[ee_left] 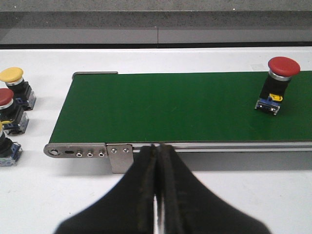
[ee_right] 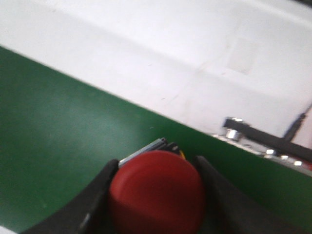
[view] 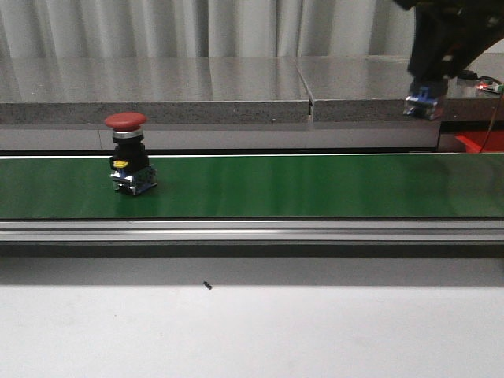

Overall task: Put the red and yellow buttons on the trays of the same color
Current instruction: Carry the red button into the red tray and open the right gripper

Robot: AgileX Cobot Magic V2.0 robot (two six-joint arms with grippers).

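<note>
**Red button held above belt**

Matte white bench [view: 252,331] lies before the smooth green belt [view: 315,185]. One mushroom-capped red button [view: 127,163] stands upright near the belt's left end. Right gripper [ee_right: 156,195] clamps another red button [ee_right: 157,192], raised over the right end. Left gripper [ee_left: 157,185] is closed, empty.

The left pincer [ee_left: 157,187] has its two black fingers [ee_left: 141,195] pressed together, holding nothing, above the white bench [ee_left: 243,195] just before the near rail of the green conveyor belt [ee_left: 170,107]. A red button [ee_left: 277,85] stands upright on the belt. Off the belt's end, a yellow button [ee_left: 17,85] and another red-capped button [ee_left: 9,109] stand on the bench, with a third unit [ee_left: 6,148] cut off by the picture's edge.
</note>
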